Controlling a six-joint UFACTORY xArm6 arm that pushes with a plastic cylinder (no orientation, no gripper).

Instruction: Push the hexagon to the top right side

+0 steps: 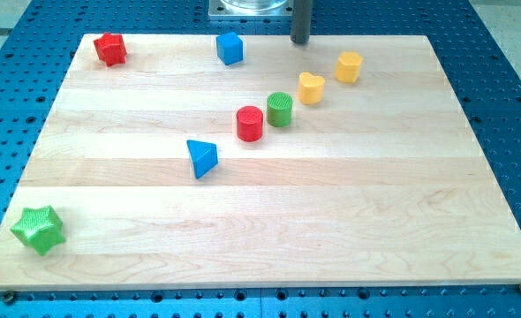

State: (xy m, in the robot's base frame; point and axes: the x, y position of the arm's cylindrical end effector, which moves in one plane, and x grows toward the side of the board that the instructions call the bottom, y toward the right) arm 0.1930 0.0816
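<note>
Rod hangs straight down at the view's top, my tip (300, 41) at the tabletop (349, 212) far edge, touching no block; no pincer on this arm, so no opening or hold to report. Left to right: green star (38, 229) bottom left corner, red star (110, 49) top left, blue triangle (201, 158) mid-board, blue cube (230, 48) left of the tip. Then a diagonal row rising rightward: red cylinder (250, 124), green cylinder (280, 109), yellow heart (311, 87), and yellow hexagon (349, 66) below right of the tip, apart from it.

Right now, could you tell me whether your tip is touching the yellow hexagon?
No, my tip stands at the board's top edge, apart from the yellow hexagon, which lies lower and toward the view's right.
</note>
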